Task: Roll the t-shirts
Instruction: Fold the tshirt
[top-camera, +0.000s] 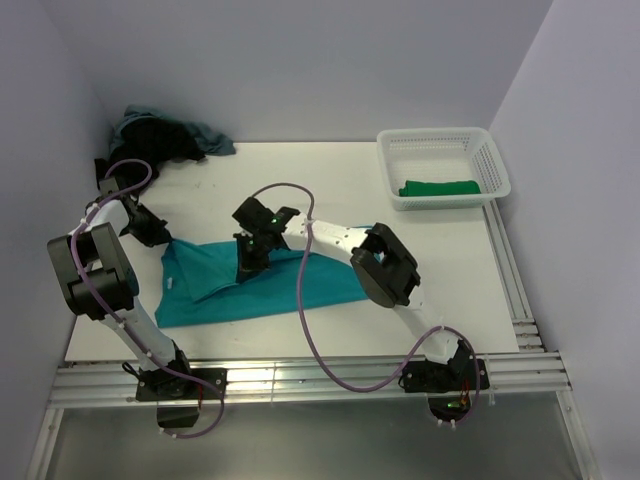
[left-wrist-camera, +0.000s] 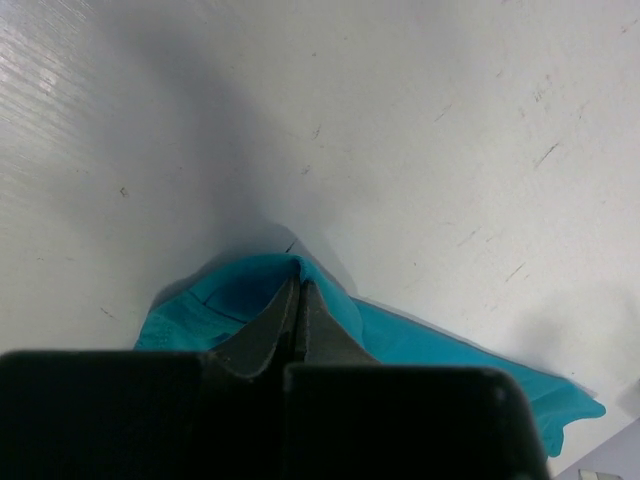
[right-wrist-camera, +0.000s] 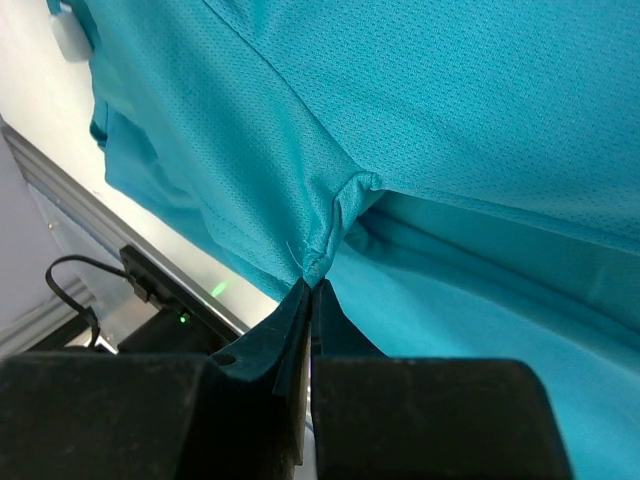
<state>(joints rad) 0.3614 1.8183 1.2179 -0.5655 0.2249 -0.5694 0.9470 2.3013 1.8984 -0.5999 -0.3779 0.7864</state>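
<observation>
A bright teal t-shirt (top-camera: 260, 285) lies spread on the white table (top-camera: 400, 230), partly folded. My left gripper (top-camera: 158, 238) is shut on its far left corner; the left wrist view shows the teal cloth (left-wrist-camera: 400, 330) pinched between the shut fingers (left-wrist-camera: 297, 300). My right gripper (top-camera: 250, 262) is shut on a fold near the shirt's middle; the right wrist view shows the fabric (right-wrist-camera: 400, 150) bunched at the fingertips (right-wrist-camera: 312, 285). A dark green t-shirt (top-camera: 440, 187) lies in the white basket (top-camera: 441, 165). Black and grey-blue t-shirts (top-camera: 165, 137) are piled at the back left.
The white mesh basket stands at the back right. Purple cables loop from both arms over the table. A metal rail (top-camera: 300, 380) runs along the near edge and another along the right edge (top-camera: 510, 270).
</observation>
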